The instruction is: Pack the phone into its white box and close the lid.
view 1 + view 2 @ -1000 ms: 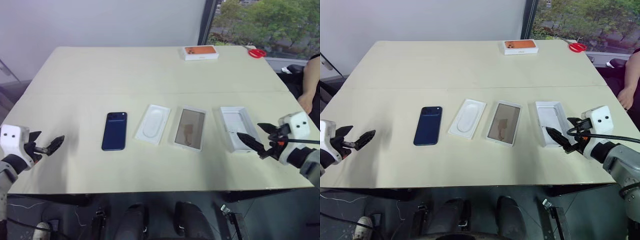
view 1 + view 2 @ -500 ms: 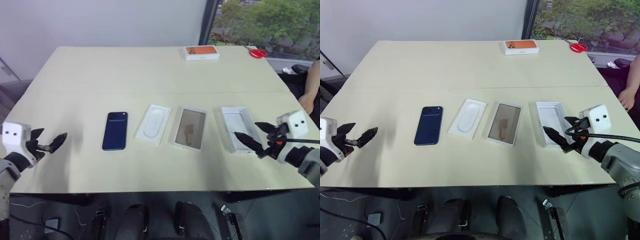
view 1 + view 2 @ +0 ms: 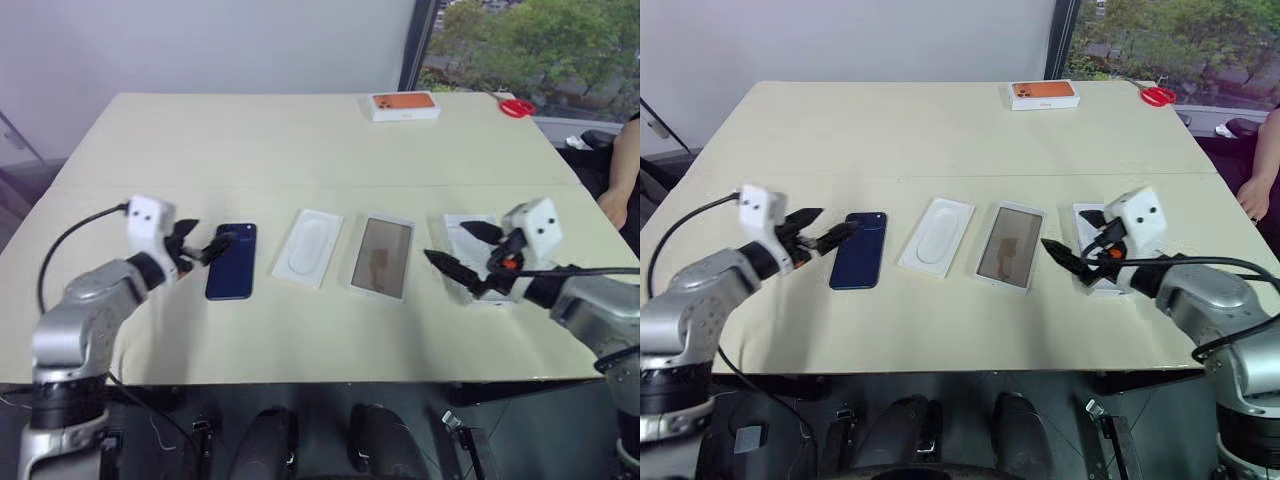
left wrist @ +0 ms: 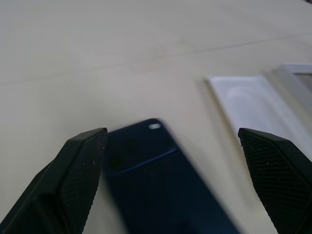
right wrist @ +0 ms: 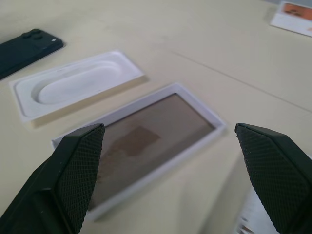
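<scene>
The dark blue phone (image 3: 232, 262) lies flat on the table, back up, camera cluster at its far end. My left gripper (image 3: 205, 240) is open just left of the phone's far end; in the left wrist view the phone (image 4: 161, 180) sits between its fingers (image 4: 73, 180). The white box (image 3: 382, 257), with its grey-brown interior, lies right of a thin white insert (image 3: 312, 247). The lid (image 3: 468, 240) lies inside up at the right, partly hidden by my open right gripper (image 3: 455, 250), which points left at the white box (image 5: 146, 141). Neither gripper holds anything.
A white box with an orange picture (image 3: 402, 104) and red scissors (image 3: 514, 106) lie at the table's far right edge. A person's arm (image 3: 622, 160) shows at the right border. The table's (image 3: 250, 140) front edge runs close below the row of things.
My left gripper swung right from the table's left edge to the phone's far end. My right gripper moved left over the lid toward the white box. Both stayed open.
</scene>
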`<state>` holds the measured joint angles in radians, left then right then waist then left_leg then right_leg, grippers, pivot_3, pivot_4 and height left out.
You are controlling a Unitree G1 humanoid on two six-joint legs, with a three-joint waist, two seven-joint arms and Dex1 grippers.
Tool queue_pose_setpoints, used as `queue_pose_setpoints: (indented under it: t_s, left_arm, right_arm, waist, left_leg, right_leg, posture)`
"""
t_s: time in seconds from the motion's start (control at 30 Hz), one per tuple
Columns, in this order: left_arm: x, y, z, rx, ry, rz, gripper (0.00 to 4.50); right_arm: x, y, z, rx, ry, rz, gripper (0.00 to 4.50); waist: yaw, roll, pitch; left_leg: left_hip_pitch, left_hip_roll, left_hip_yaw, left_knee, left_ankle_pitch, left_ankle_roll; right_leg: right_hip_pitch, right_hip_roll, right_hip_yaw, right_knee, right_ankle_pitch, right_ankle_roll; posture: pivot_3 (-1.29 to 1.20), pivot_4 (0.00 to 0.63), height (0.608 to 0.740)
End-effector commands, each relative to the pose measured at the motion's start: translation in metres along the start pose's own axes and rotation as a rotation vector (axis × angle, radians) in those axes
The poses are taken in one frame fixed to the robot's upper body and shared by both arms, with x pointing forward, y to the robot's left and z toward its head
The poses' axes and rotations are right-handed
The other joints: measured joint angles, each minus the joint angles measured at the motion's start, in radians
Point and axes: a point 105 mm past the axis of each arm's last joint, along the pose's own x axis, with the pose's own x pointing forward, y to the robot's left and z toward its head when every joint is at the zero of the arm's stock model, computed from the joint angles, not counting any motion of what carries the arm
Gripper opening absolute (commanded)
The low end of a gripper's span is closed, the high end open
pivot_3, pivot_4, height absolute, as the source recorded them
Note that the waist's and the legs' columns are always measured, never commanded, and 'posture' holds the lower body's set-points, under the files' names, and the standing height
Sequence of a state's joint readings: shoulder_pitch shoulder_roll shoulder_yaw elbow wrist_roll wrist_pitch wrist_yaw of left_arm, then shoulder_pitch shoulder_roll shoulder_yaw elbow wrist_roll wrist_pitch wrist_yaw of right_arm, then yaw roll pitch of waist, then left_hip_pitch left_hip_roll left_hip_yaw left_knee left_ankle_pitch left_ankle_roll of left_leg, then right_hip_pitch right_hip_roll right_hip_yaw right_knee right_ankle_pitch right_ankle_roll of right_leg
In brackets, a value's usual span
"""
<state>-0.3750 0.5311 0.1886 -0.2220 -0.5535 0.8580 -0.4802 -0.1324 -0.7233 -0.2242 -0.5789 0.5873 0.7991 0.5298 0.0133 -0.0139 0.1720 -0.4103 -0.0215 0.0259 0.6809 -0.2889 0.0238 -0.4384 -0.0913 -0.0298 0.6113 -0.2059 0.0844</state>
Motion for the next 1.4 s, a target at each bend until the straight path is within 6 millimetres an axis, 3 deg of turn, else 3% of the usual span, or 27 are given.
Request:
queue_pose_setpoints:
  t_s: [0.03, 0.2, 0.33, 0.57, 0.87, 1.2, 1.4]
  left_arm:
    - [0.010, -0.023, 0.012, 0.013, 0.057, -0.053, 4.50]
    - [0.033, -0.035, 0.006, -0.092, 0.257, -0.046, 4.50]
    - [0.039, -0.045, -0.005, -0.193, 0.407, -0.063, 4.50]
    - [0.051, -0.056, -0.015, -0.310, 0.494, -0.077, 4.50]
    - [0.059, -0.057, -0.023, -0.357, 0.542, -0.063, 4.50]
    - [0.058, -0.051, -0.015, -0.433, 0.498, -0.087, 0.04]
    - [0.054, -0.043, -0.005, -0.560, 0.424, -0.119, 0.04]
  right_arm:
    - [0.003, 0.015, 0.018, -0.083, -0.059, 0.013, 4.48]
    - [0.015, 0.035, 0.020, -0.127, -0.061, 0.041, 4.48]
    - [0.017, 0.040, 0.021, -0.127, -0.073, 0.048, 4.48]
    - [0.014, 0.040, 0.018, -0.133, -0.063, 0.040, 4.48]
    - [0.012, 0.041, 0.017, -0.133, -0.055, 0.035, 4.48]
    - [0.011, 0.039, 0.014, -0.117, -0.032, 0.031, 4.50]
    - [0.010, 0.038, 0.013, -0.120, -0.023, 0.036, 4.50]
  waist:
    - [-0.002, -0.001, 0.000]
    - [-0.001, -0.001, 0.001]
    - [-0.002, -0.002, 0.001]
    - [-0.001, -0.002, 0.001]
    - [0.001, -0.002, 0.001]
    - [0.000, -0.002, 0.001]
    - [-0.001, -0.002, 0.001]
  left_leg:
    - [0.000, 0.000, 0.000, 0.000, 0.000, 0.000]
    - [0.002, 0.000, -0.001, 0.002, 0.000, 0.000]
    - [0.002, 0.000, -0.001, 0.002, 0.000, 0.001]
    - [0.002, 0.000, -0.002, 0.002, 0.000, 0.000]
    - [0.003, 0.000, -0.002, 0.002, 0.000, 0.000]
    - [0.003, 0.000, -0.002, 0.002, 0.000, 0.000]
    - [0.003, 0.000, -0.002, 0.002, 0.000, 0.000]
  right_leg:
    - [0.000, 0.001, 0.000, 0.000, 0.001, 0.002]
    - [0.002, 0.006, -0.001, 0.002, 0.001, 0.003]
    - [0.003, 0.008, -0.001, 0.002, 0.000, 0.006]
    - [0.003, 0.008, 0.000, 0.002, 0.000, 0.006]
    - [0.004, 0.008, 0.000, 0.002, 0.000, 0.006]
    - [0.004, 0.007, 0.000, 0.002, 0.000, 0.005]
    - [0.004, 0.007, 0.000, 0.002, 0.000, 0.005]
  posture:
    - [0.00, 0.150, 0.740]
    - [0.00, 0.150, 0.740]
    - [0.00, 0.150, 0.740]
    - [0.00, 0.150, 0.740]
    - [0.00, 0.150, 0.740]
    - [0.00, 0.150, 0.740]
    - [0.00, 0.150, 0.740]
